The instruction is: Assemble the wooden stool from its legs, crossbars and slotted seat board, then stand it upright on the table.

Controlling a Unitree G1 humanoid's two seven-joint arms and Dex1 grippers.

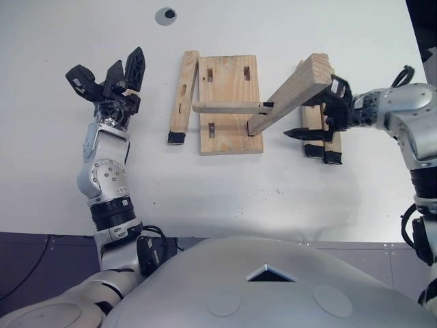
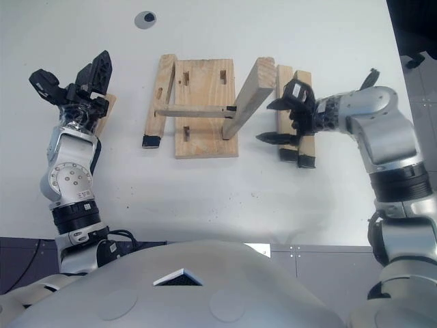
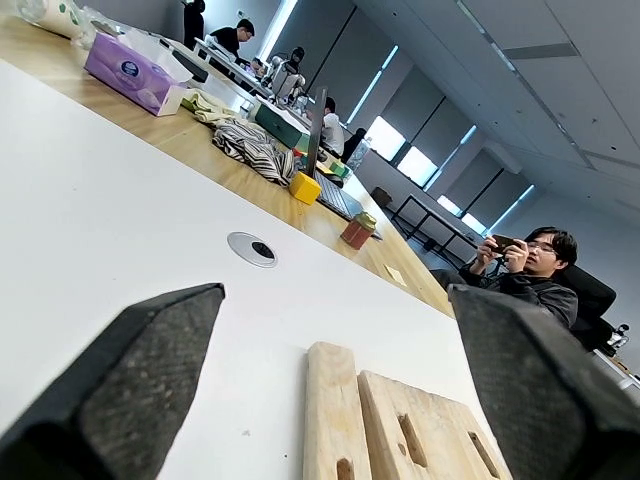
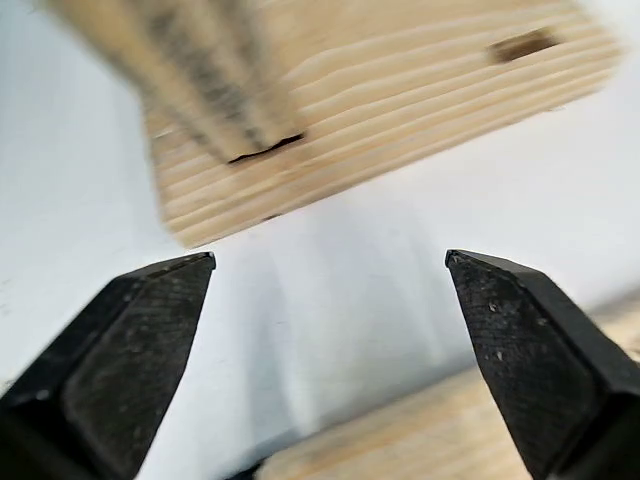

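Here, left hand (image 1: 106,74) spread open left of seat board (image 1: 229,85), right hand (image 1: 315,113) open beside tilted leg (image 1: 300,85).

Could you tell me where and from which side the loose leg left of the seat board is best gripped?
I would grip the loose leg past its middle, toward the black-capped end, from above with the left pincer across its narrow width: it lies flat, and the gap to the seat board widens there.

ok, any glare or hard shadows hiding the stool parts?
Left eye view: even light on the table, faint shadows only, seat board slots readable. Left wrist view: bright windows far behind, no glare on the seat board. Right wrist view: table between the tips of the open right pincer evenly lit.
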